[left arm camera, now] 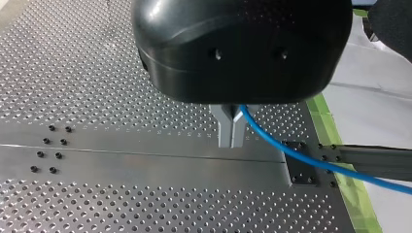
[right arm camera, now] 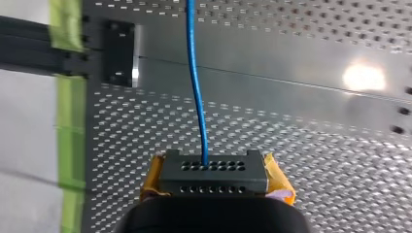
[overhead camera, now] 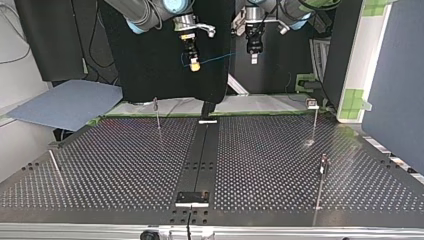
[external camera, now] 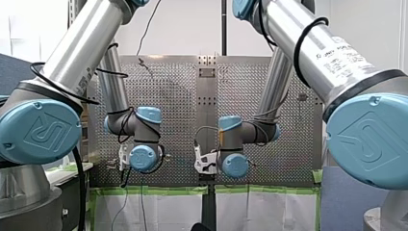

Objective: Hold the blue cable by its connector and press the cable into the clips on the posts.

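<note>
Above table [left arm camera: 73,73] | left jaws pinch blue cable [left arm camera: 330,167] | right jaws pinch its connector [right arm camera: 214,177]

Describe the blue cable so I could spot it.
In the top view, look past the perforated table, where two arms hang side by side. The blue cable stretches between their tools, from my right tool with yellow pads to my left tool. It is the only blue strand; the wires around it are black.
</note>
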Available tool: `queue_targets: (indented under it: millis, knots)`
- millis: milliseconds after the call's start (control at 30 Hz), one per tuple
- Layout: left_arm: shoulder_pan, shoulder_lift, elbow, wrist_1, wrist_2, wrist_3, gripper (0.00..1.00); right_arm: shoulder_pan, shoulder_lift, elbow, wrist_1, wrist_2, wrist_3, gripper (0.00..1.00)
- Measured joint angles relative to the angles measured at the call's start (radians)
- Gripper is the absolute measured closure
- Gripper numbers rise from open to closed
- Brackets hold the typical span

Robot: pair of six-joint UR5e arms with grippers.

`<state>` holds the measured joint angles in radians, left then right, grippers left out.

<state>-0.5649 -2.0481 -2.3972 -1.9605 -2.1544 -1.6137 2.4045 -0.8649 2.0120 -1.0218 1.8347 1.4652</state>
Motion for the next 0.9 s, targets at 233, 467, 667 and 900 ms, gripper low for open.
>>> queue_targets:
  millis: [233,467,667,900]
  knots:
    - [0.000,0.000,0.000,0.000,0.000,0.000,1.00,0.000,0.022,0.000,0.000,0.000,0.000,1.00]
    - [0.000,0.000,0.000,0.000,0.000,0.000,1.00,0.000,0.023,0.000,0.000,0.000,0.000,1.00]
    - [0.000,0.000,0.000,0.000,0.000,0.000,1.00,0.000,0.023,0.000,0.000,0.000,0.000,1.00]
    - [0.000,0.000,0.000,0.000,0.000,0.000,1.00,0.000,0.023,0.000,0.000,0.000,0.000,1.00]
